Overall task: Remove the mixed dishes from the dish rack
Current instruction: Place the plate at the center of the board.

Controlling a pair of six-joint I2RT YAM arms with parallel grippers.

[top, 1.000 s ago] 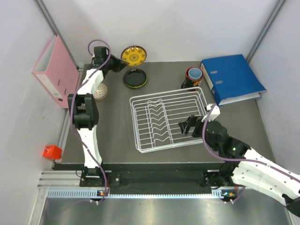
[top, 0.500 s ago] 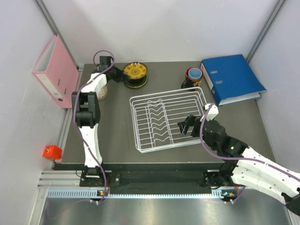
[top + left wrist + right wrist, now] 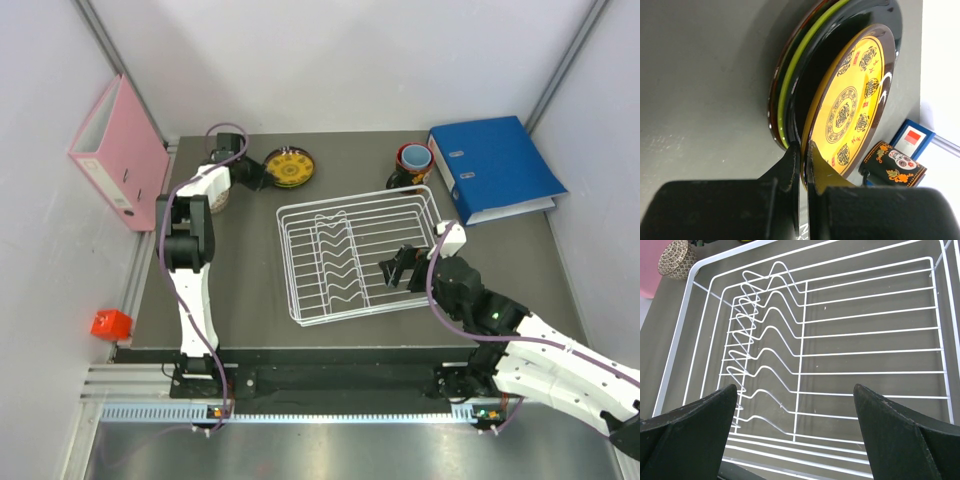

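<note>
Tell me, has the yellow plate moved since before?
Yes. The yellow plate, held by the left fingers, came closer to the dish rack, over the stacked bowls.

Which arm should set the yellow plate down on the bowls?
Left. The left gripper has its jaws shut on the rim of the plate, holding it tilted just over the bowls. The right gripper hangs open over the rack, well away from them.

Your left gripper (image 3: 256, 173) meets the left edge of the round yellow-and-black ornate plate (image 3: 292, 168). Your right gripper (image 3: 403, 268) hangs spread over the white wire rectangular dish rack (image 3: 340, 255) (its right half). 1 dark red-rimmed mug (image 3: 412, 160) stands just beside the blue binder (image 3: 495, 165).
</note>
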